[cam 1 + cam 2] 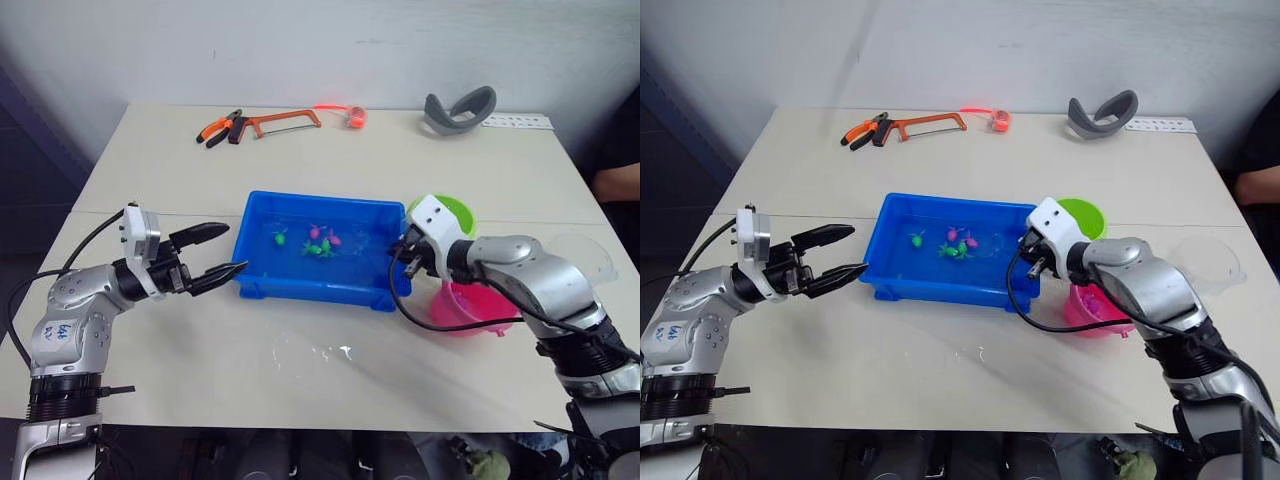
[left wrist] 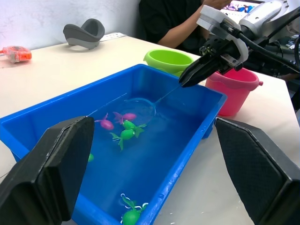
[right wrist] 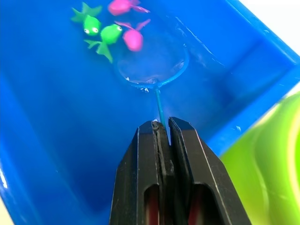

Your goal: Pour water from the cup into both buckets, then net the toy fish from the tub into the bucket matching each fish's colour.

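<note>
Gripping the net's thin handle, your right gripper (image 3: 162, 125) has its two black fingers pinched tight on the stem, held over the right end of the blue tub (image 1: 262, 285). The net (image 3: 152, 65) reaches down into the tub, its light blue hoop lying in the water just beside a cluster of toy fish (image 3: 112, 28): two green and two pink ones near the hoop's rim. You can also see two more green fish (image 2: 130, 214) apart from the cluster, at the tub's left part.

Your left gripper (image 1: 215, 256) hangs just off the tub's left wall with its fingers spread apart and nothing between them.

The lime green bucket (image 2: 169, 59) stands close beside the tub's far right corner, and the pink bucket (image 2: 233, 84) stands close to the tub's right end, nearer you, partly behind your right forearm. The clear cup (image 1: 590, 256) sits to the right of both buckets, near the table edge.

At the far side of the table (image 1: 300, 370) lie an orange-framed hacksaw (image 1: 280, 122), orange-handled pliers (image 1: 218, 128) and a grey curved object (image 1: 459, 109).
</note>
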You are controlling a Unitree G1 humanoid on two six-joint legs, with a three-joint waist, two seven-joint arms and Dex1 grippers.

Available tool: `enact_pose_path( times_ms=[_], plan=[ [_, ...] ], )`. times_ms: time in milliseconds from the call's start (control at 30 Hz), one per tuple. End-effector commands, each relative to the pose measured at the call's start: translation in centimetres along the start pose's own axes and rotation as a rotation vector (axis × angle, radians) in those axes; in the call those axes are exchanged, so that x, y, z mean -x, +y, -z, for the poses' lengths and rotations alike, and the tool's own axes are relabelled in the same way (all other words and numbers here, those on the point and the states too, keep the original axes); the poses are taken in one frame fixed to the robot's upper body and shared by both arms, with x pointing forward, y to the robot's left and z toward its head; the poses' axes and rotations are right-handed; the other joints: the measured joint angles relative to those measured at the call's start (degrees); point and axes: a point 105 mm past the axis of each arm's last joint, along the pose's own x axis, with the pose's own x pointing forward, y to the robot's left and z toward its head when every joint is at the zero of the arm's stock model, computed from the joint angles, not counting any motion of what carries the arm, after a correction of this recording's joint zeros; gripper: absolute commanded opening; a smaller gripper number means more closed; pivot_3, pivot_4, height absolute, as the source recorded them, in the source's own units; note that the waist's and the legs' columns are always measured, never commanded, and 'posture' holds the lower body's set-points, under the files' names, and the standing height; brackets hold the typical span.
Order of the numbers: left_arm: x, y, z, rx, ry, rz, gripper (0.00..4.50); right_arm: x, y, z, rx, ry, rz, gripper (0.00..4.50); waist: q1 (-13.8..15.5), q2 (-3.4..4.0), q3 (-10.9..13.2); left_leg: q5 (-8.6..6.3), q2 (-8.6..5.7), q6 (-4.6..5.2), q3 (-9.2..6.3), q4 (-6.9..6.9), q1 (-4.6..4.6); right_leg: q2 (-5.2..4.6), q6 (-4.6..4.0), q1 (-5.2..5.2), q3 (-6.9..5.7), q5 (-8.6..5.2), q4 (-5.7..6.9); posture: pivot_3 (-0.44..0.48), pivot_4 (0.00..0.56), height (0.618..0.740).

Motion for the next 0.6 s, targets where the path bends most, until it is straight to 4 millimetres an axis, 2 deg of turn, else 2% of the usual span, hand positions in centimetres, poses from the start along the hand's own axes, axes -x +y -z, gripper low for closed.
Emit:
enact_pose_path(
  times_ms=[33,600],
  plan=[
    [-0.2,0.0,-1.0,-0.043,0.002,0.005,4.45,0.5,-0.7,-0.8,-0.013,-0.038,0.028,0.00,0.0,0.00,0.0,0.01,0.00,0.00,0.02,0.00,-0.02,0.00,0.00,-0.03,0.01,0.00,0.02,0.000,0.150,0.740],
    [-1.0,-0.3,-1.3,-0.035,-0.007,0.018,4.45,1.0,-1.8,-1.5,-0.068,-0.126,0.077,0.00,-0.3,0.00,0.0,0.04,-0.01,-0.01,0.04,0.00,-0.05,0.04,0.00,-0.08,0.02,0.00,0.08,0.000,0.150,0.740]
  ],
)
